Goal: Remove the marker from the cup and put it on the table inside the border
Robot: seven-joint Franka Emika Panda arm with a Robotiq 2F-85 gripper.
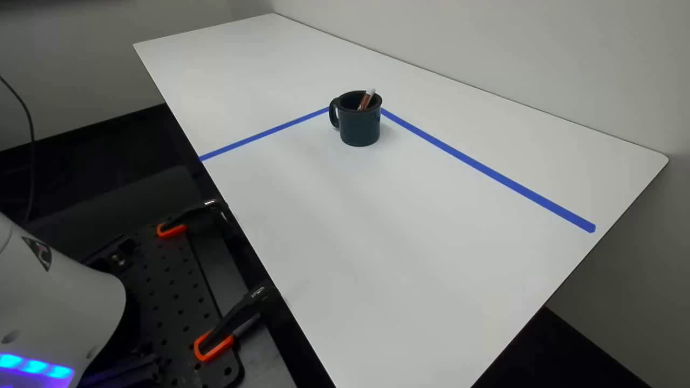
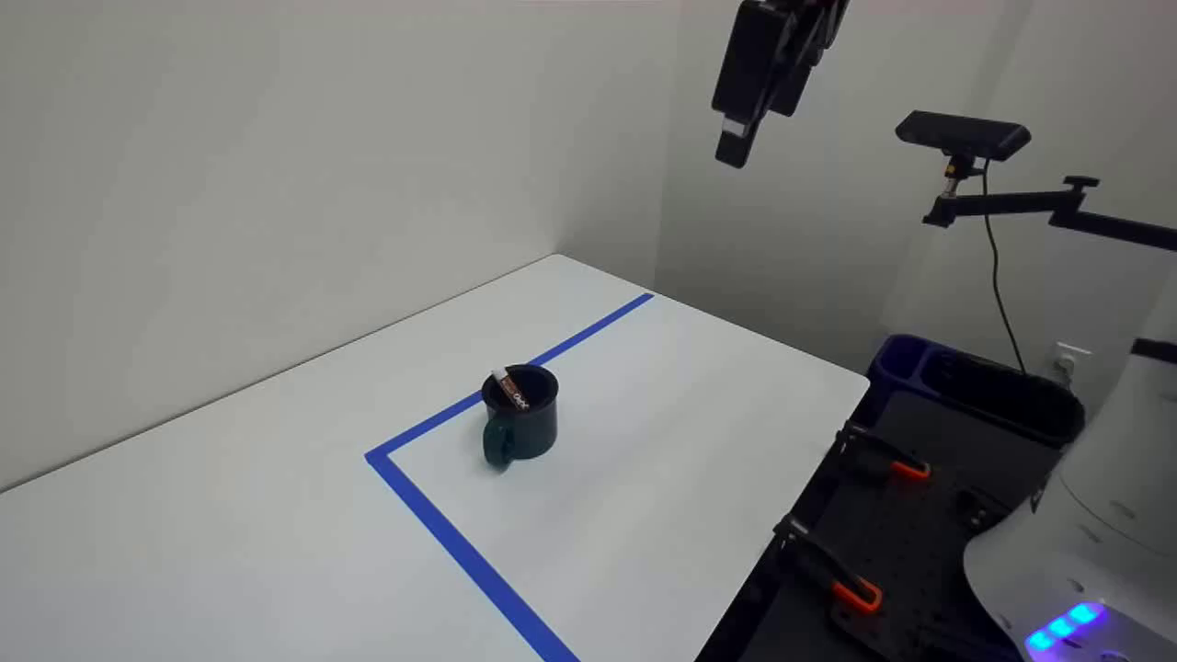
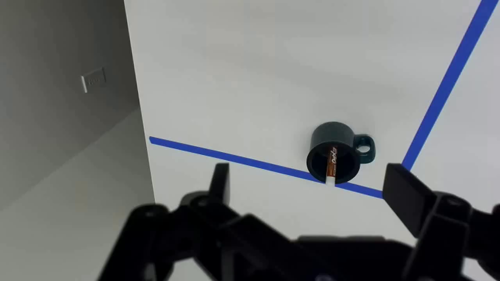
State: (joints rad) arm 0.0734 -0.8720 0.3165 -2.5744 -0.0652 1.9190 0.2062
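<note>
The dark blue cup stands upright on the white table, just inside the corner of the blue tape border. It also shows in an exterior view and in the wrist view. The reddish-brown marker leans in the cup with its white end over the rim; it shows in an exterior view and the wrist view. My gripper is open and empty, its fingers wide apart. In an exterior view the gripper hangs high above the table, apart from the cup.
A wall runs along the table's back edge. Clamps with orange ends hold the table edge by the robot base. A camera on a stand and a dark bin are beyond the table.
</note>
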